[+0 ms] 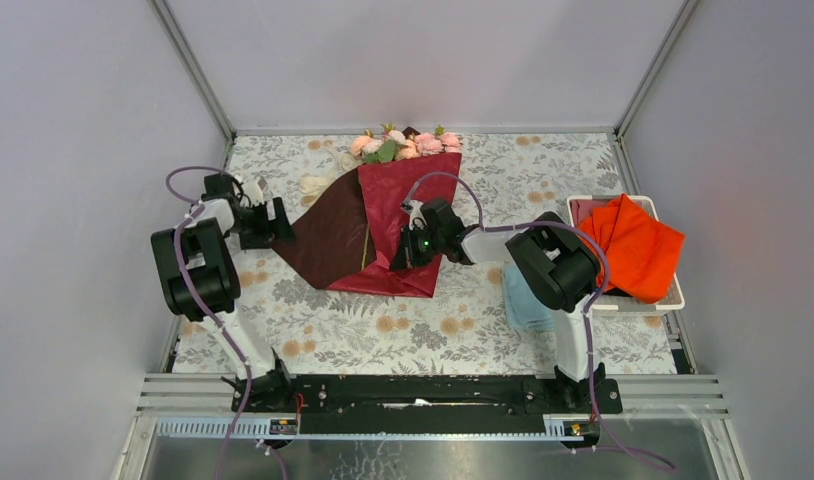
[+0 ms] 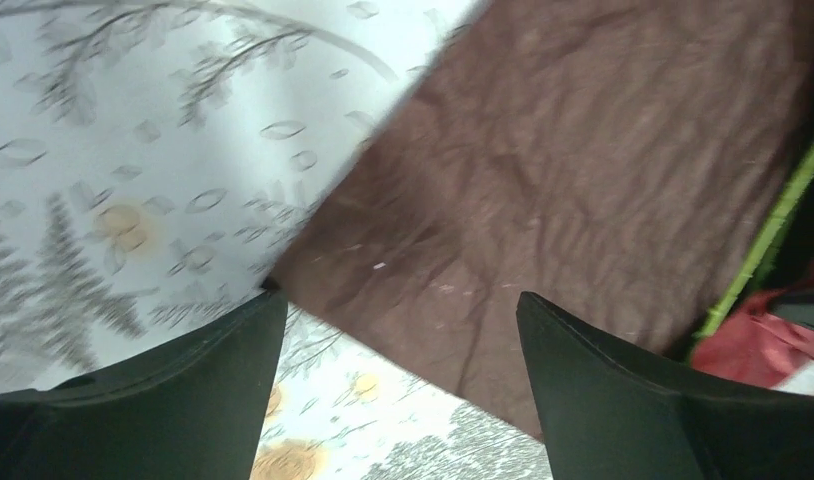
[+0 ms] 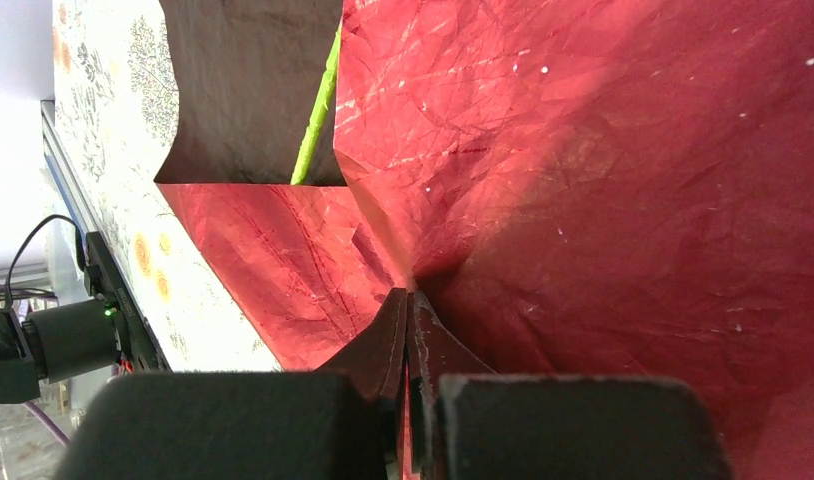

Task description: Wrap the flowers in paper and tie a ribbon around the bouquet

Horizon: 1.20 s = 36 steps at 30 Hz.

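My left tool [image 2: 401, 300] stands with its fingers [image 2: 213, 380] wide apart and nothing between them. It hangs over the left tip of the brown flap [image 1: 328, 235], the darker underside of the paper [image 1: 408, 190], which lies open to the left. My right tool [image 3: 408, 295] has its fingers pressed together on a pinch of the crimson side, and the sheet puckers into creases that run up to the tips. That grip sits toward the near end of the sheet, around the middle of the counter [image 1: 383, 330].

Between the brown flap and the red side a thin green stem [image 3: 318, 110] shows in the gap. The flowers [image 1: 403, 145] lie with their pink and peach blooms and leaves past the paper's far end, close to the middle of the counter's far edge. The ribbon [image 1: 316, 185] is a small cream bunch just left of the paper, toward the far-left corner.

At the right edge a white tray [image 1: 673, 295] holds an orange-red cloth [image 1: 633, 245]. A light blue cloth [image 1: 523, 300] lies on the counter just beside the tray's left side, partly under my right arm.
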Each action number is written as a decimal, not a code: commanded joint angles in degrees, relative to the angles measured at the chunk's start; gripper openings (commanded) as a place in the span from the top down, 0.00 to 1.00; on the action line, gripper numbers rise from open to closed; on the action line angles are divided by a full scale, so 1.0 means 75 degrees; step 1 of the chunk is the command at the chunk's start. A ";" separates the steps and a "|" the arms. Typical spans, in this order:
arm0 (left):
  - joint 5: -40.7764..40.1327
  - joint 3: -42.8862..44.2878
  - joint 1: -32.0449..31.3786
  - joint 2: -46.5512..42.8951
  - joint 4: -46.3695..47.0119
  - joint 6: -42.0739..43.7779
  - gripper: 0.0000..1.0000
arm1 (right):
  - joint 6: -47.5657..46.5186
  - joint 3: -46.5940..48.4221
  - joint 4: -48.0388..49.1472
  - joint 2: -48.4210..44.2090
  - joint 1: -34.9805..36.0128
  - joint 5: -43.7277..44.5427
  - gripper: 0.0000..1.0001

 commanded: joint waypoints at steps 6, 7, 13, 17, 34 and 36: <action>0.3258 0.0054 -0.0422 0.0624 -0.0960 0.0416 0.15 | -0.0461 -0.0176 -0.0738 -0.0131 0.0026 0.0575 1.00; 0.3452 0.0066 -0.0448 0.0568 -0.1000 0.0429 0.16 | -0.0457 -0.0181 -0.0737 -0.0132 0.0020 0.0588 1.00; 0.4687 0.0159 -0.0631 0.0286 -0.1519 0.0563 0.23 | -0.0437 -0.0236 -0.0683 -0.0114 0.0018 0.0582 1.00; 0.4429 0.0175 -0.1102 0.0214 -0.1534 0.0631 0.56 | -0.0423 -0.0226 -0.0673 -0.0074 0.0018 0.0584 1.00; 0.5369 0.2348 -0.3910 -0.0072 -0.1478 -0.0127 1.00 | 0.0156 -0.0232 -0.0341 0.0195 0.0016 0.0225 1.00; 0.5257 0.2864 -0.4277 0.0367 -0.1313 -0.0359 1.00 | 0.0278 -0.0290 -0.0198 0.0128 0.0023 0.0203 1.00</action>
